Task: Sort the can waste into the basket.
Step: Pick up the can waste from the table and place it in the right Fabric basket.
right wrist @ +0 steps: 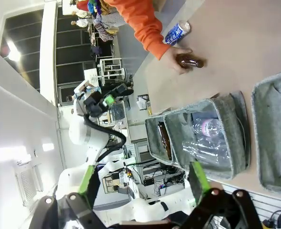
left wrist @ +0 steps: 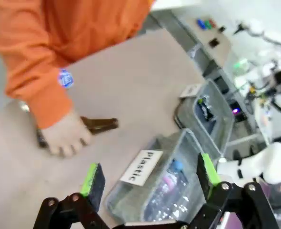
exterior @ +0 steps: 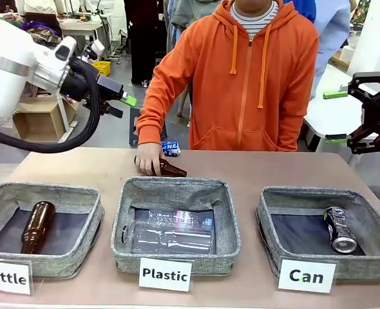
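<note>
A blue can [exterior: 171, 149] with white lettering lies on the table's far side beside the person's hand [exterior: 148, 158]. It also shows as the blue can [left wrist: 65, 78] by the orange sleeve and the blue can [right wrist: 177, 33]. A dark can [exterior: 339, 229] with a silver end lies inside the grey basket [exterior: 319, 194] carded "Can"; this dark can [left wrist: 205, 107] rests in the right-hand basket [left wrist: 222, 107]. My left gripper [exterior: 120, 104] hangs open high at the left, its pads [left wrist: 93, 179] apart. Just as open, my right gripper [exterior: 335, 116] hovers above the table's right edge.
The person's hand holds a brown bottle [exterior: 167, 169] flat on the table. The "Bottle" basket [exterior: 45, 190] holds a brown bottle [exterior: 35, 225]. The "Plastic" basket [exterior: 177, 188] holds clear bottles [exterior: 171, 233]. Bare tabletop lies between the baskets and the person.
</note>
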